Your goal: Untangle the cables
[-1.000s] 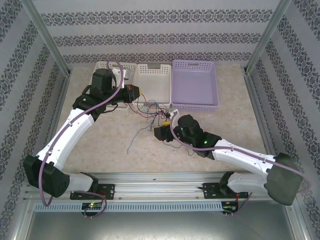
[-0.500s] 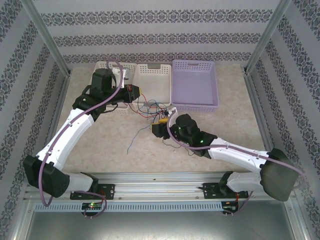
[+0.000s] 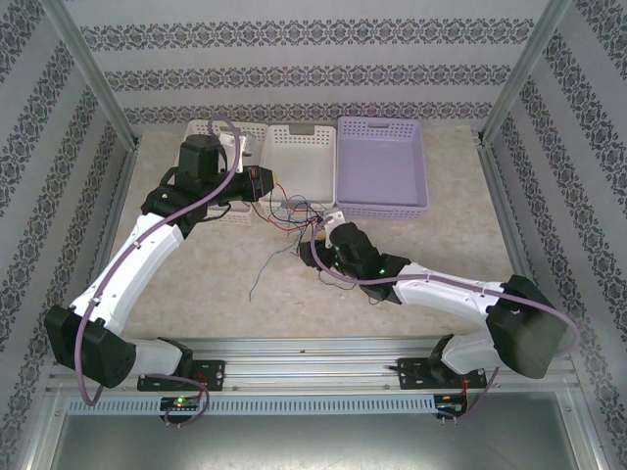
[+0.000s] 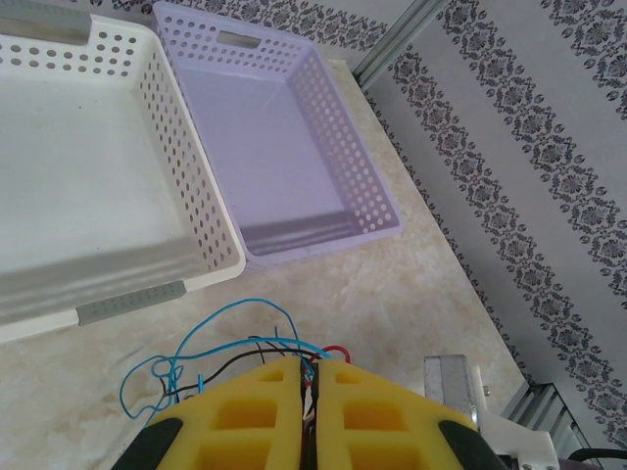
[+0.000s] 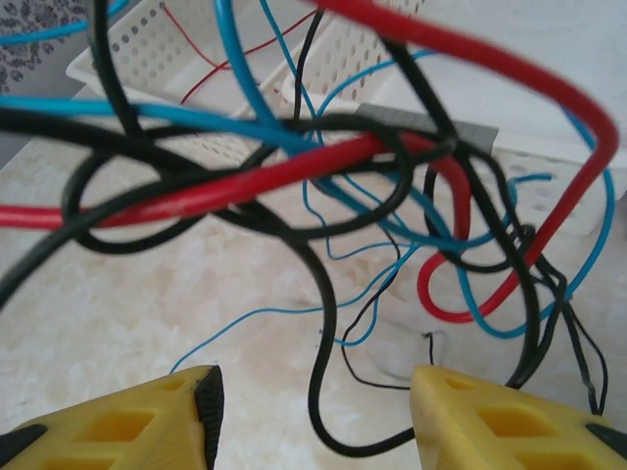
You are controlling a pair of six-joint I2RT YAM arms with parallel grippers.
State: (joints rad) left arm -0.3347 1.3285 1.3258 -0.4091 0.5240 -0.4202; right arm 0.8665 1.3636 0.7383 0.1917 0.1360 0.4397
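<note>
The cables (image 5: 245,189) are red, black and blue; one basket (image 4: 196,225) is white, another basket (image 4: 364,186) lilac; the walls (image 3: 313,73) show dark floral stripes.

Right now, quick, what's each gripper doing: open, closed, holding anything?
The left gripper is shut, pinching the cables between its fingers.
The right gripper is open and grips nothing; the tangle hangs just ahead of it.

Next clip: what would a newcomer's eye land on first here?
The knot of red, black and blue cables looms right in front of the right wrist camera, above the right gripper, which stands wide open. In the left wrist view the left gripper is pinched shut with strands coming out of its grip, just before the white basket and the lilac basket.
</note>
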